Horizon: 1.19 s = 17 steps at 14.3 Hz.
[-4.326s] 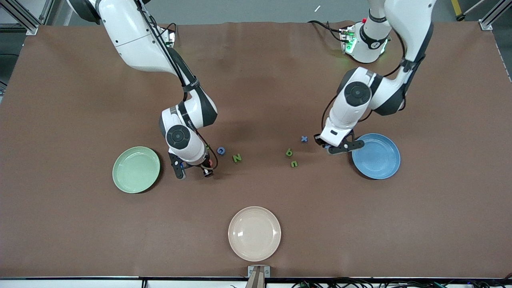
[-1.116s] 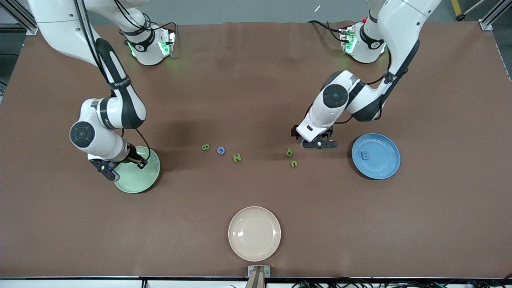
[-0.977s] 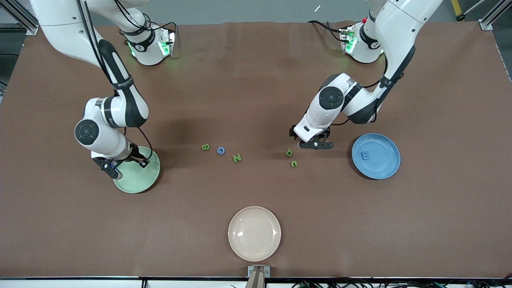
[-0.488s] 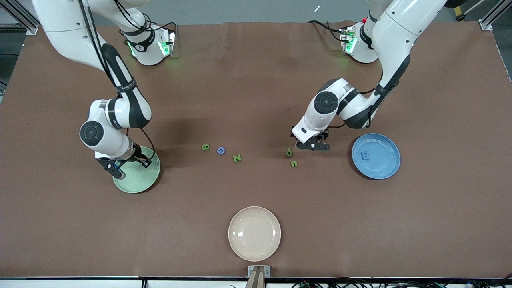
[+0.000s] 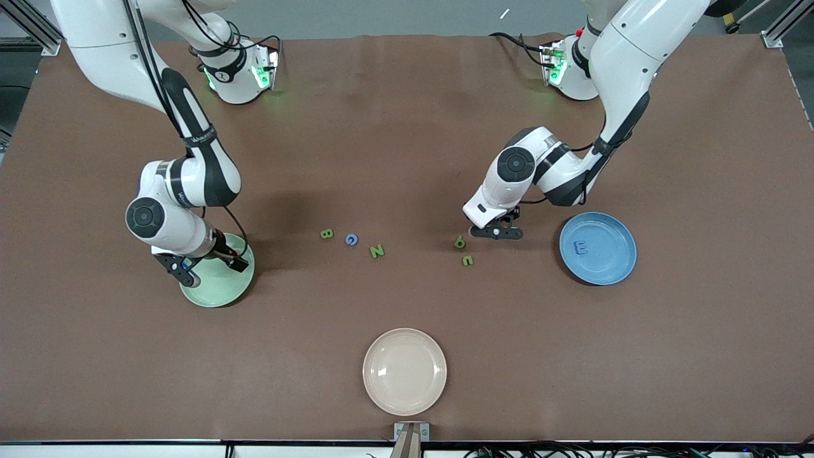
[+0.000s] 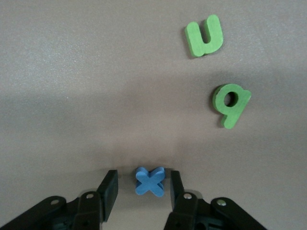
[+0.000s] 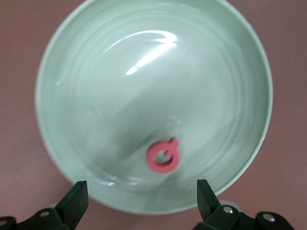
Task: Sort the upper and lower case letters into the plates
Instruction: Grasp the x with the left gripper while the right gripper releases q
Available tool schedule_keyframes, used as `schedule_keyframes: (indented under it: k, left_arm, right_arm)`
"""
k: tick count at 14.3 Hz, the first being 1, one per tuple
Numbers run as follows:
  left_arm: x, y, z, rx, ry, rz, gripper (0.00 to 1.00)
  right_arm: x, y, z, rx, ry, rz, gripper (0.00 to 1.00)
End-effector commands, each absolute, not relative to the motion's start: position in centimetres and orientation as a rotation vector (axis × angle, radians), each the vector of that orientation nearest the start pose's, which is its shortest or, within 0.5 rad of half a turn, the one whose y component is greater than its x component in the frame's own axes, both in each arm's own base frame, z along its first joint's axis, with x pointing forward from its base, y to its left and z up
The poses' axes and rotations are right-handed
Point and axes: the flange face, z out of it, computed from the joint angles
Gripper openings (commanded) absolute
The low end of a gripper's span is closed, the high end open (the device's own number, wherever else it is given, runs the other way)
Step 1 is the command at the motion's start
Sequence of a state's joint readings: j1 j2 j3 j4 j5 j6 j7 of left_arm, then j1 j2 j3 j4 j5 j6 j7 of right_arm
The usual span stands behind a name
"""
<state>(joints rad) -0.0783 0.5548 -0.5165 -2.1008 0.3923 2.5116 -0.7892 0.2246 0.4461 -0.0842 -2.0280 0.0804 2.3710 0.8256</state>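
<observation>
Done: pink Q (image 7: pixel 163 155) lies in the mint plate (image 7: pixel 72 62) below my spread right fingers (image 7: pixel 76 199); blue E (image 5: pixel 580 247) in the blue plate (image 5: pixel 620 267). My left fingers (image 6: pixel 109 188) straddle the blue x (image 6: pixel 150 180), unclamped. Six letters remain on the tabletop (image 5: pixel 407 159).

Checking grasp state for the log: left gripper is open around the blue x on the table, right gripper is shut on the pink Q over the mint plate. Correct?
Not quite. The right gripper is open, and the pink Q lies loose in the mint plate beneath it, as the right wrist view shows. The rest holds: the left gripper is open around the blue x on the table.
</observation>
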Motion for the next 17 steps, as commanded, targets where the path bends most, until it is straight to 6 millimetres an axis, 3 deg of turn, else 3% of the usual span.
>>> schedule_keyframes:
  k: [1, 5, 8, 12, 15, 17]
  left_arm:
    - [47.2, -33.1, 17.5, -3.148, 0.077, 0.076, 0.41]
    - [46.9, -33.4, 17.4, -3.146, 0.085, 0.08, 0.3]
    - [47.1, -33.4, 17.7, -3.146, -0.009, 0.071, 0.14]
    - [48.9, -31.8, 20.8, -3.141, -0.051, -0.022, 0.1]
    - [51.4, -28.0, 24.1, -3.134, -0.12, -0.118, 0.1]
    - [52.8, -24.0, 25.2, -3.114, -0.129, -0.147, 0.09]
  right_arm:
    - [57.3, 15.0, 22.7, -2.895, 1.273, 0.155, 1.0]
    - [54.9, 22.7, 22.6, -2.835, 1.393, 0.136, 1.0]
    - [52.3, 28.3, 21.5, -2.83, 1.4, 0.107, 1.0]
    - [51.2, 28.4, 18.9, -2.817, 1.402, 0.072, 0.99]
    - [50.4, 28.6, 17.8, -2.83, 1.394, 0.076, 0.93]
    - [50.3, 28.6, 17.6, -2.834, 1.391, 0.078, 0.83]
